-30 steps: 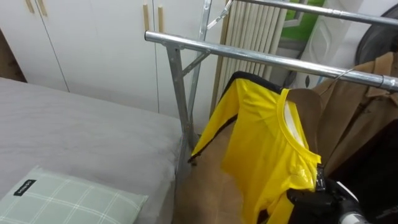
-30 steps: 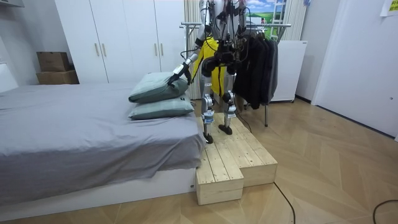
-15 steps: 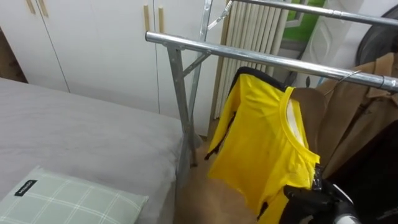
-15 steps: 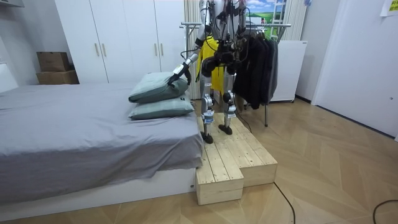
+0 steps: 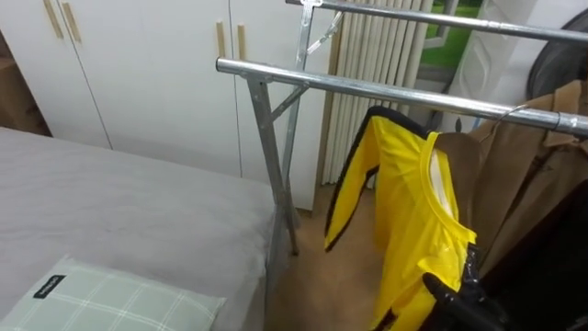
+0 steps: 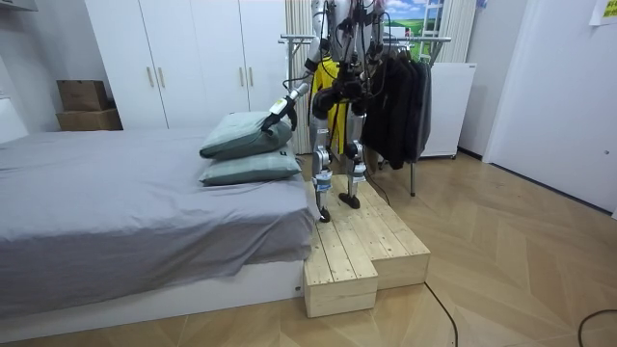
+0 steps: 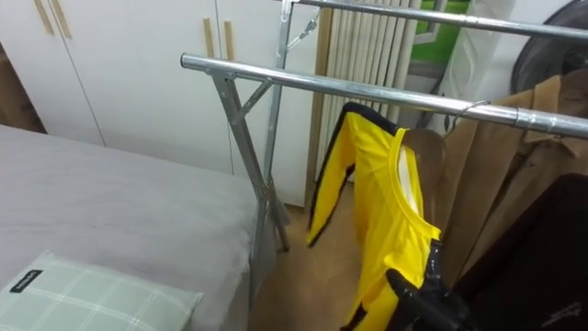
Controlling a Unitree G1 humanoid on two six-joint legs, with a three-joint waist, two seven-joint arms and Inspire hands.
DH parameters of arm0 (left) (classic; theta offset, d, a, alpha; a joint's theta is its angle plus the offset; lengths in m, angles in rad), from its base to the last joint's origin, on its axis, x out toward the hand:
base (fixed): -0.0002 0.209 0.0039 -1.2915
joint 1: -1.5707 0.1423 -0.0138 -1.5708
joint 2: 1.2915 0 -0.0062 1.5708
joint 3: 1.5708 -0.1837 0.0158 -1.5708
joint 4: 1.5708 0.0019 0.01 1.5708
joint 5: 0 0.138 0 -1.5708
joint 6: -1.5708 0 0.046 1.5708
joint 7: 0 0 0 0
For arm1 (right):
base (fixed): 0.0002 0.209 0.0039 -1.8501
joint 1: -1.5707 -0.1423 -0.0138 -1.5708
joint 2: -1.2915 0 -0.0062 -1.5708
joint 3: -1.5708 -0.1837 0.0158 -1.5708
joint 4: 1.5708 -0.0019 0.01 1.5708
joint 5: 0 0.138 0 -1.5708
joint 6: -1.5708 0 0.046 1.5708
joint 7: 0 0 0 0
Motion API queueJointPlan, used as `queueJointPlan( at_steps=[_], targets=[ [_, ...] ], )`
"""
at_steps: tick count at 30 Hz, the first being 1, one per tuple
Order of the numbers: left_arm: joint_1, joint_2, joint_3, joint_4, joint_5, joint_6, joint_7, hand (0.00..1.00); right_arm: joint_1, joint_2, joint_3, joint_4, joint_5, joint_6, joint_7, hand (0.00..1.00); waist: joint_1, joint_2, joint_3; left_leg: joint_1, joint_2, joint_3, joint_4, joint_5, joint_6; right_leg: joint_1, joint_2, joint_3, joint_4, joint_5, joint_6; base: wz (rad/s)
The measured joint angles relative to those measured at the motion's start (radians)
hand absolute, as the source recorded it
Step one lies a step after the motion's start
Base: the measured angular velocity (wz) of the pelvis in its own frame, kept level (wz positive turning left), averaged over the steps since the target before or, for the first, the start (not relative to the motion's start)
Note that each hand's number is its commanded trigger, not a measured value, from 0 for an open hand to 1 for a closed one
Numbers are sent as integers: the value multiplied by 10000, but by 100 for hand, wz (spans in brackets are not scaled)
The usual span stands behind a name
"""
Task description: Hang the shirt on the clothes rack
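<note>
A yellow shirt (image 5: 409, 211) with black trim hangs on a hanger from the metal rail (image 5: 367, 85) of the clothes rack, one sleeve dangling to its left. My right hand (image 5: 455, 299) is at the shirt's near shoulder, its dark fingers loosened and touching the cloth rather than wrapped round it. In the room view I stand on a wooden platform (image 6: 366, 246) facing the rack, the yellow shirt (image 6: 333, 96) in front of me. My left hand (image 6: 270, 116) reaches out open toward the bed, above the pillows.
A brown coat (image 5: 524, 156) and dark clothes (image 5: 560, 267) hang on the rail right of the shirt. The grey bed (image 5: 119, 211) with a checked pillow (image 5: 119, 299) lies on my left. White wardrobe doors (image 5: 138, 64) and a pleated curtain are behind the rack.
The yellow shirt has swung right and now hangs straighter under the rail. My right hand's fingers have gone from curled to loosened. The view has shifted slightly.
</note>
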Motion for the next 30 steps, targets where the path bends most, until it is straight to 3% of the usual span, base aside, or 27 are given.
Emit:
queueJointPlan(
  at_steps=[7,9,12,23,27,30],
  targets=[
    [-1,0,-10,42,-6,-30,112,0,399,48,-19,31,110,-165,448,0,-19,7,-10,31,3,-9,8,0,-1,44,-5,-9,-9,2,-3,0],
    [1,-2,-9,319,-6,-302,235,0,510,154,-62,60,200,-261,555,0,-28,23,-2,129,3,-13,-1,-1,-1,136,-6,-19,-27,0,-7,0],
    [1,-1,-10,399,-22,-364,221,0,682,238,-128,61,216,-348,823,0,-119,36,-5,157,11,-8,0,-30,5,197,-32,-72,-28,-45,14,7],
    [2,14,4,509,4,-369,19,0,1076,278,-127,65,57,-369,1078,0,-226,62,-52,156,8,-26,-3,-37,9,197,-94,-291,-25,-61,-10,0],
    [2,15,-5,509,4,-373,-113,0,1751,491,260,1327,-904,29,366,0,-221,104,-39,138,2,-38,-7,-63,17,171,-86,-259,-15,-88,-12,-1],
    [-9,12,-16,715,4,-432,-218,0,1987,617,430,1977,-1244,50,209,0,-236,260,-57,95,-13,17,-9,-84,26,70,-52,-110,17,-85,-6,-12]
  ],
)
